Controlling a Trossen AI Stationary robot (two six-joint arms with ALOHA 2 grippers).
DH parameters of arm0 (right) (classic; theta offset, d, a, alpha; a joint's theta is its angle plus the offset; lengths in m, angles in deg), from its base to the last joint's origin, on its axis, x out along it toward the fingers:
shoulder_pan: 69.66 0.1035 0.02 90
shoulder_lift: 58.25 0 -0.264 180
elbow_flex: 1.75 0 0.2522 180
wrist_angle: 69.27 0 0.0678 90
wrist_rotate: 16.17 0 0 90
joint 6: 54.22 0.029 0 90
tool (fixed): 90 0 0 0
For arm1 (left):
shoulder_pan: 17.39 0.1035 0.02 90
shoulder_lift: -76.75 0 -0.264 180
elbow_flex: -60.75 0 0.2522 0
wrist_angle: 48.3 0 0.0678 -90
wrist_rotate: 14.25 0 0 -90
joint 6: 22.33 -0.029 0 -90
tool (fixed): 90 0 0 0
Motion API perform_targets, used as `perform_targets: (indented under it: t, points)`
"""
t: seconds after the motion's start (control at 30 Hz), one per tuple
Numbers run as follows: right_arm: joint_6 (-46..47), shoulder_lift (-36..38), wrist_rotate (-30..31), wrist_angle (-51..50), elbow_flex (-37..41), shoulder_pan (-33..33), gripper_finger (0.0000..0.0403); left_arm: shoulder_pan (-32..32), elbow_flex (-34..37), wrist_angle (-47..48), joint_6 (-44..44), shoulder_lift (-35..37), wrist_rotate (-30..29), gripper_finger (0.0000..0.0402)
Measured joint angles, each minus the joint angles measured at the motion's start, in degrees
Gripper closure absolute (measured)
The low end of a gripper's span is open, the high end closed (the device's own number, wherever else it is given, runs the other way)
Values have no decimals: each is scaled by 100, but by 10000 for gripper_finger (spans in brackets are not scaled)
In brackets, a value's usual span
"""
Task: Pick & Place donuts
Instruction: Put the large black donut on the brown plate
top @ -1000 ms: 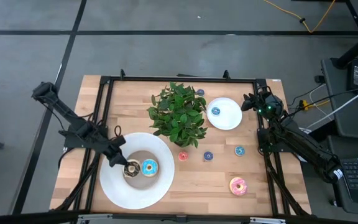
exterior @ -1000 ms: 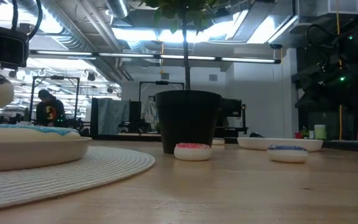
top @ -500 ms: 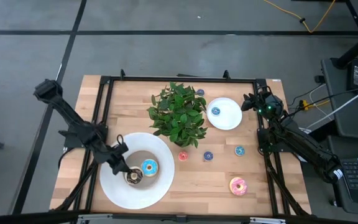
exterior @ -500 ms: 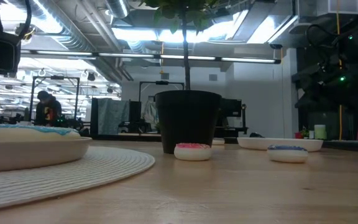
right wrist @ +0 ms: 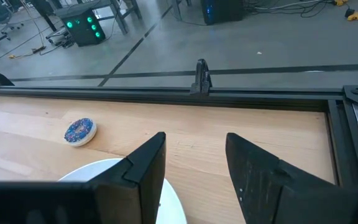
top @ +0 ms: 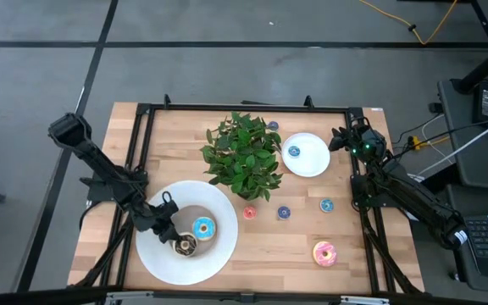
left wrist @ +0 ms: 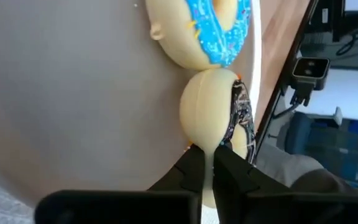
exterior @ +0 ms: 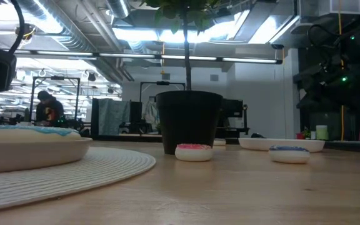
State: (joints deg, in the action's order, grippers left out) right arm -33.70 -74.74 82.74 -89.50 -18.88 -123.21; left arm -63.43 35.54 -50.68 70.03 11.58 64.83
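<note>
My left gripper is over the grey plate on the round white mat and is shut on the chocolate donut. That donut touches the light-blue-frosted donut, which lies flat on the same plate. The pink donut lies on the wood near the table's near right corner. Tiny donuts lie on the table: red, blue, teal. Another blue one sits on the small white plate. My right gripper waits open beside that plate. My left gripper pinches the chocolate donut's cream-coloured rim between its two fingers, at the side away from the blue donut. The fingers slant down from the table's left side. The donut sits with its dark frosting up, against the plate; whether it rests there I cannot tell.
A potted plant stands in the table's middle, just behind the mat. A black frame runs round the table's edges. One more tiny blue donut lies behind the plant. Bare wood lies between the mat and the pink donut.
My left gripper has moved toward the table's near edge and down, carrying the chocolate donut. The donut has gone from above the plate's left part down to plate level beside the blue donut, and it has dropped out of the low view.
</note>
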Motion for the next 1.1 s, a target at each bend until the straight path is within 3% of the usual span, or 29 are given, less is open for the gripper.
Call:
perform_targets:
  t: [0.37,0.67,1.1]
  points:
    - [1,2,0,-2,0,1,234,0,0,-16,419,-63,-519,293]
    - [0,0,0,-1,0,0,234,0,0,68,654,-63,-452,210]
    - [0,0,0,0,0,1,234,203,0,114,719,240,-463,197]
